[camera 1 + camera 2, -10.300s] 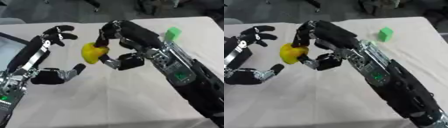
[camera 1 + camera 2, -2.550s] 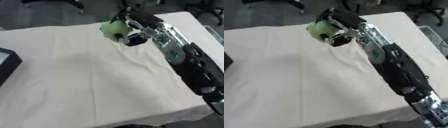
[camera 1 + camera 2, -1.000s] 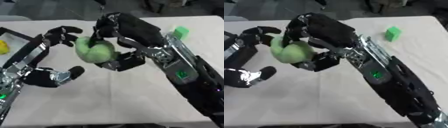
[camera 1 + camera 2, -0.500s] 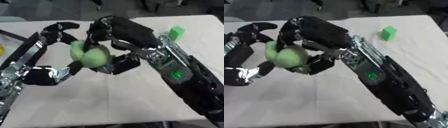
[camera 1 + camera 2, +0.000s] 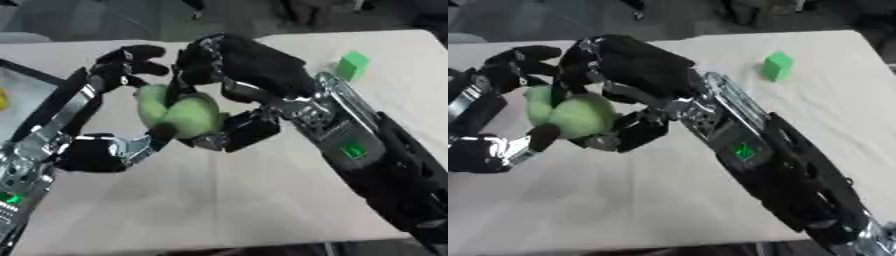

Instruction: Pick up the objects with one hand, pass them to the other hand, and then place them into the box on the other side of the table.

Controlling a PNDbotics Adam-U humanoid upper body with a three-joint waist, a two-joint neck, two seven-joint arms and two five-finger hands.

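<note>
Far left edge, a box [image 5: 22, 82] w/ a dark rim is peeking in, a small yellow thing [image 5: 3, 100] sitting inside it. Next over, the left hand [image 5: 114, 145] is coming up from the lower left, fingers [image 5: 131, 62] spread open near the top of a pale green round fruit [image 5: 179, 112] & thumb by its lower side, but it's not holding the fruit. The fruit is hanging above the white table [image 5: 219, 200], mid-left, not touching the cloth. Right hand [image 5: 627, 67] is reaching in from the lower right, fingers wrapping the fruit's top & right side, thumb [image 5: 636, 132] tucking under it – gripping it. Only the right hand is holding the fruit, left fingers & right fingers just beside each other above it. Far right, a small green block [image 5: 776, 65] is sitting upright on the table, well apart from the hands
</note>
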